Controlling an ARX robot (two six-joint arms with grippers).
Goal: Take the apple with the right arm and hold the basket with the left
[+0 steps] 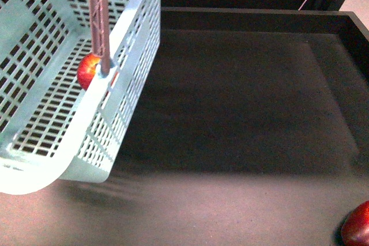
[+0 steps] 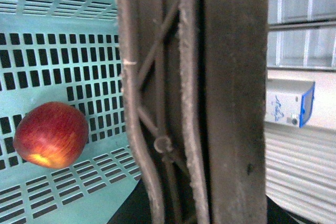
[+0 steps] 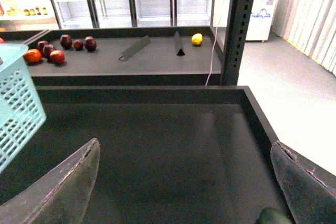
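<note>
Front view has the left pincer (image 1: 104, 68) clenched on the basket (image 1: 81, 126) handle, right wrist view has the right pincer (image 3: 185, 145) released, and the smooth, firm apple (image 1: 86, 71) seems best held round its middle.

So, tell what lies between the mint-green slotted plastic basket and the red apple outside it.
Front view: only bare dark tray floor between basket and outside apple.

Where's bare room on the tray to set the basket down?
Tray floor is bare from the basket to the right wall. Crowded: the near right corner, where a dark apple sits, and the left, where the left claw grips the basket.
</note>
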